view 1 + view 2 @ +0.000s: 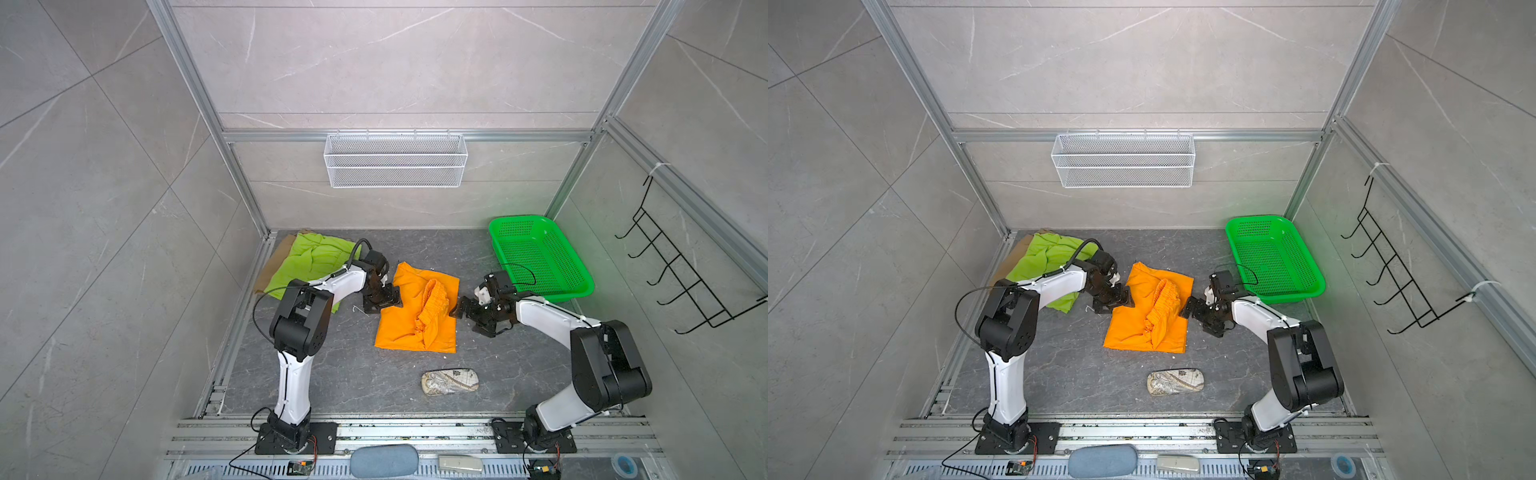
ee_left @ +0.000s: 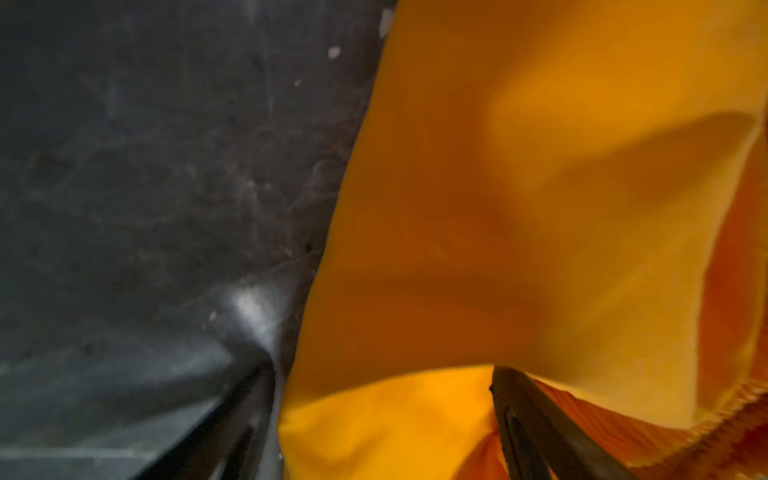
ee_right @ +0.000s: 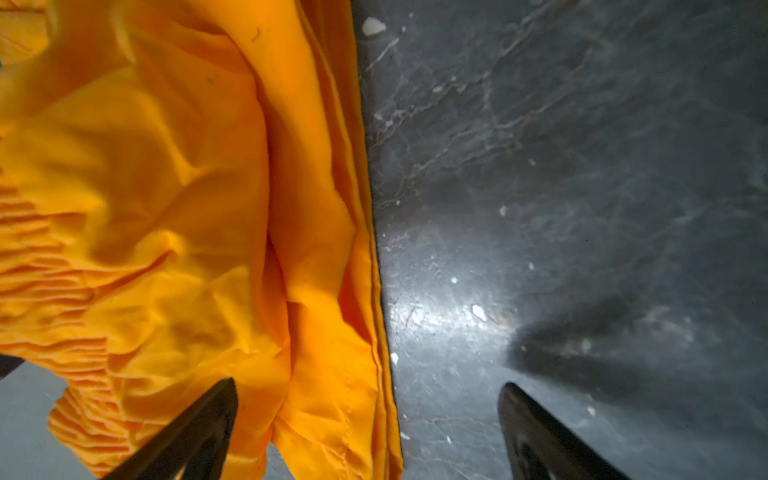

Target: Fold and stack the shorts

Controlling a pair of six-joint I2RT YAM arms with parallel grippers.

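We see the orange shorts (image 1: 409, 328) rumpled mid-worktop (image 1: 332, 374), our left hand (image 2: 381, 370) spread astride one edge and our right hand (image 3: 368, 384) spread astride the opposite edge, while the green shorts (image 1: 309, 259) lie on the tan shorts (image 1: 272, 262) in the far left corner.

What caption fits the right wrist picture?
Open right tool straddling the edge of the bright orange cloth shorts on the dark marbled tabletop.

No text, label or number can be read anywhere. The patterned pouch (image 1: 450, 381) (map-like print, too small) shows no legible lettering.
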